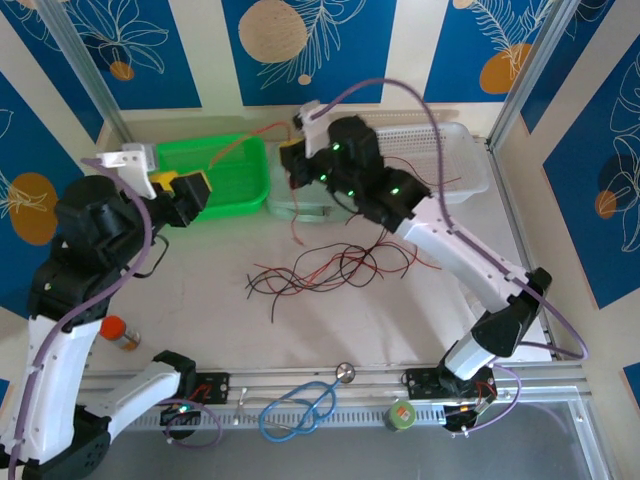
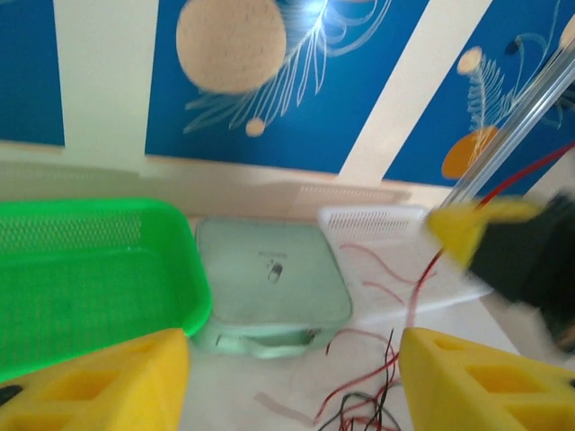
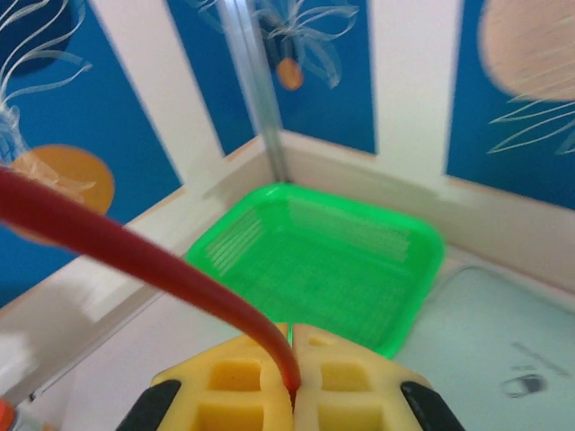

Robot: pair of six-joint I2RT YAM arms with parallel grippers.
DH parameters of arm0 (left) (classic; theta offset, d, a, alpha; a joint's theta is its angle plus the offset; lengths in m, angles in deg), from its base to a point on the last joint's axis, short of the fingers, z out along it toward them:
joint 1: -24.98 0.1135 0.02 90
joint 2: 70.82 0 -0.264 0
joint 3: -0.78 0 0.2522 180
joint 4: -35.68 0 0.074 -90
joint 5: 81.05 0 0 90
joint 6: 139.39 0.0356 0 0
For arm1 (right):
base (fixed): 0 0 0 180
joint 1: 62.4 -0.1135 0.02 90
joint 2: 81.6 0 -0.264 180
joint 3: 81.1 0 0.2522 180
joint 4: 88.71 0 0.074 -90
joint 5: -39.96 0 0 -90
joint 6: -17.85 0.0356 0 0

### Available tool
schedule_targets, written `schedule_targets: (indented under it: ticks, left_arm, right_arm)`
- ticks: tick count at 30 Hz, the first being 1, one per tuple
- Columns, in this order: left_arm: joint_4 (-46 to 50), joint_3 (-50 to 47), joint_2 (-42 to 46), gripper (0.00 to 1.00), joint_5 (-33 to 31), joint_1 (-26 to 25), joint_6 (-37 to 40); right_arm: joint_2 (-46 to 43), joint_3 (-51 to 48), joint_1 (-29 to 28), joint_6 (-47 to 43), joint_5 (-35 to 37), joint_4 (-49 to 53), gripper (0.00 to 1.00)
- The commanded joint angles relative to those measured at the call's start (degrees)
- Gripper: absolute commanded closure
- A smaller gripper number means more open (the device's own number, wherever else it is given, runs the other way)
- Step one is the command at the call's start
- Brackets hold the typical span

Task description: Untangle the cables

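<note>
R pincer (image 1: 296,160) clamped on one red cable (image 3: 135,256); other cables (image 1: 330,268) heaped mid-table.

R pincer sits up near the back edge of the table (image 1: 400,320), btwn the green basket (image 1: 255,195) and the white tray (image 1: 470,165), near a mint-green case (image 2: 269,278). Its yellow fingers are pressed together w/ the red cable nipped at the tips (wrist view shows it plainly). From there the cable arcs up and off to the left, over the basket. Loose red and black cables lie tangled at the table's centre, nearer the front edge than the R pincer and well apart from it. L pincer (image 1: 185,190) hangs over the basket's front-left part, jaws apart, nothing btwn them, cables off to its right.
</note>
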Motion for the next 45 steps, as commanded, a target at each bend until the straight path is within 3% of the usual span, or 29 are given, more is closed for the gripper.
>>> schedule_targets:
  ticks: [1,6,14,21,29,37,40,45]
  left_arm:
    - [-0.1,-3.3,0.8,0.33,1.9,0.2,-1.7]
    - [-1.7,-8.8,3.1,0.31,3.8,0.2,-2.7]
    - [-4.2,-21.1,6.2,0.33,10.0,0.2,-5.8]
    - [-8.4,-29.2,9.5,0.34,12.5,0.2,-9.6]
    - [-7.3,-29.8,8.6,0.34,12.6,0.1,-9.1]
    - [-7.0,-29.7,6.8,0.34,11.3,0.1,-8.2]
    - [-5.7,-28.6,5.8,0.35,11.5,0.1,-7.7]
    - [-2.8,-26.3,4.5,0.36,11.1,0.1,-6.6]
  right_arm:
    - [-3.0,5.5,5.3,-0.2,-0.8,6.9,1.00]
    - [-2.1,13.8,15.7,0.1,-6.3,10.3,1.00]
    - [5.9,26.3,29.2,-2.7,-5.4,13.1,1.00]
    - [18.4,33.5,34.6,-6.6,-3.2,10.8,1.00]
    - [25.6,24.7,35.6,-15.9,1.0,-0.5,1.00]
    - [23.3,2.0,37.9,-25.0,4.6,-9.9,1.00]
    - [25.5,0.6,39.8,-27.9,6.2,-5.4,1.00]
    - [35.1,13.5,43.2,-24.9,3.5,13.9,1.00]
